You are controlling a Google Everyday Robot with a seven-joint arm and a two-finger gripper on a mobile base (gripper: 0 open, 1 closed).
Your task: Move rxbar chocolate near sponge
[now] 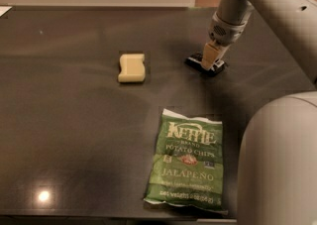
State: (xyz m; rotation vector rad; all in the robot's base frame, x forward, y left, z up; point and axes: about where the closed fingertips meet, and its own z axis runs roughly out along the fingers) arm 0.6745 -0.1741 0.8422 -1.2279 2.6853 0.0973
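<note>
The rxbar chocolate [194,62], a slim black wrapper, lies at the back right of the dark table [69,120], partly hidden under my gripper. My gripper [210,65] reaches down from the upper right and is shut on the bar, holding it at or just above the tabletop. The sponge [132,67], a pale yellow block with a notched edge, lies to the left of the bar, well apart from it.
A large green Kettle chip bag [188,162] lies flat near the table's front edge, below the bar. My arm's grey body [280,169] fills the lower right corner. A pale wall runs along the table's far edge.
</note>
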